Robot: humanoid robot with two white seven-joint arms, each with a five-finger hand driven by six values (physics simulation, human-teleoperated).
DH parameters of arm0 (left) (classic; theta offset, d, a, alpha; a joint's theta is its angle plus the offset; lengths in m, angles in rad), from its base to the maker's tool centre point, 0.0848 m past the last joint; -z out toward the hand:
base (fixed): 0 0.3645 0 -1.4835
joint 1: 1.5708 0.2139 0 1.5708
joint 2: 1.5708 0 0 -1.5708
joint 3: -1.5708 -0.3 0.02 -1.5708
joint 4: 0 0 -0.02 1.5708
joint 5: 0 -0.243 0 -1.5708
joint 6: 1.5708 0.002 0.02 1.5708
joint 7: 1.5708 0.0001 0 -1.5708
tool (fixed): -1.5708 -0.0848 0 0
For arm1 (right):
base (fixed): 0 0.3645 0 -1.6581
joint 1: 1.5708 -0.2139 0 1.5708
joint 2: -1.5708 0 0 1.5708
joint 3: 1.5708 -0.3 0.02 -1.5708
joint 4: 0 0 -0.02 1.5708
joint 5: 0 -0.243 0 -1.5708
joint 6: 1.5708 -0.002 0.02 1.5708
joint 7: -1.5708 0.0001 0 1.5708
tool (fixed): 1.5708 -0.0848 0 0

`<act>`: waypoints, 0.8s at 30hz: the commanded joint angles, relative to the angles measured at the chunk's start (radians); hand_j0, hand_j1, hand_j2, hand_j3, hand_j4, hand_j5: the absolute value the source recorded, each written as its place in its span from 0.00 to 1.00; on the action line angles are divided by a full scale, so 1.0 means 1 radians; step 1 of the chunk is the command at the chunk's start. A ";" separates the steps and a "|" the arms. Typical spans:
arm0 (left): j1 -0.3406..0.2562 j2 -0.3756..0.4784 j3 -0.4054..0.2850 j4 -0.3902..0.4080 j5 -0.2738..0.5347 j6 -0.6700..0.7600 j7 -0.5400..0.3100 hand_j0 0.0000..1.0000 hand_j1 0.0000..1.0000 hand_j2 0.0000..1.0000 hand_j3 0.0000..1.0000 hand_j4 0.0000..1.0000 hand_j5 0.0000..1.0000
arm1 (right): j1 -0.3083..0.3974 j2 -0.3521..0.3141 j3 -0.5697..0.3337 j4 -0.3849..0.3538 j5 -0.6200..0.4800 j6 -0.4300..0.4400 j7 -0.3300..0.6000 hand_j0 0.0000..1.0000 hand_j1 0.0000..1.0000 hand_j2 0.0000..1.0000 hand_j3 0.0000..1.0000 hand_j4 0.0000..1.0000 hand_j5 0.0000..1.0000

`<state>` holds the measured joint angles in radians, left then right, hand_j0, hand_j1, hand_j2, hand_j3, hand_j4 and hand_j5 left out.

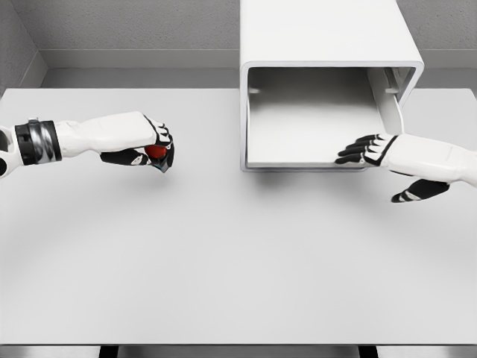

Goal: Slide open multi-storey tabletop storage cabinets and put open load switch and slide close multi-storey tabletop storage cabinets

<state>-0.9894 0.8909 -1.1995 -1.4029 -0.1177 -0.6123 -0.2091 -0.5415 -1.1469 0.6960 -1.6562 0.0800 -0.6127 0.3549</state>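
Table (223, 283): pale grey top, its near half bare, its dark near edge showing along the bottom of the view.

Left hand (145, 145): arm enters from the left edge, black band at the wrist; hand sits over the left part of the table, well apart from the cabinet; fingers curled shut around a small red object, the switch (156, 152); only part of the red shows between the dark fingertips, so its shape cannot be made out; whether hand or switch touches the table cannot be told.

Right hand (387, 153): arm enters from the right edge; fingers (354, 153) stretched out and lying on the front right edge of the open drawer (305, 123); thumb held apart below, nearer the viewer; nothing grasped within the hand.

Cabinet (328, 33): white, far side of the table, right of centre; the drawer is pulled out toward the viewer; its floor shows nothing on it; the cabinet's top reaches past the top of the view.

Far: grey wall behind the table.
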 commanded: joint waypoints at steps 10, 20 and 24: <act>0.009 -0.018 0.001 0.001 0.006 0.001 0.001 0.41 0.41 0.41 0.41 0.41 0.41 | 0.023 -0.043 0.002 -0.017 -0.046 0.002 -0.008 1.00 1.00 1.00 1.00 1.00 1.00; 0.011 -0.020 0.001 -0.001 0.006 0.001 0.001 0.41 0.41 0.41 0.41 0.41 0.41 | 0.029 -0.074 0.008 -0.020 -0.049 0.002 -0.039 1.00 1.00 1.00 1.00 1.00 1.00; 0.011 -0.023 0.001 -0.001 0.006 0.001 0.001 0.41 0.41 0.41 0.41 0.41 0.41 | 0.043 -0.094 0.011 -0.022 -0.049 0.002 -0.053 1.00 1.00 1.00 1.00 1.00 1.00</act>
<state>-0.9786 0.8693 -1.2001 -1.4030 -0.1191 -0.6125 -0.2093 -0.4923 -1.2268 0.7068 -1.6793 0.0213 -0.6109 0.3011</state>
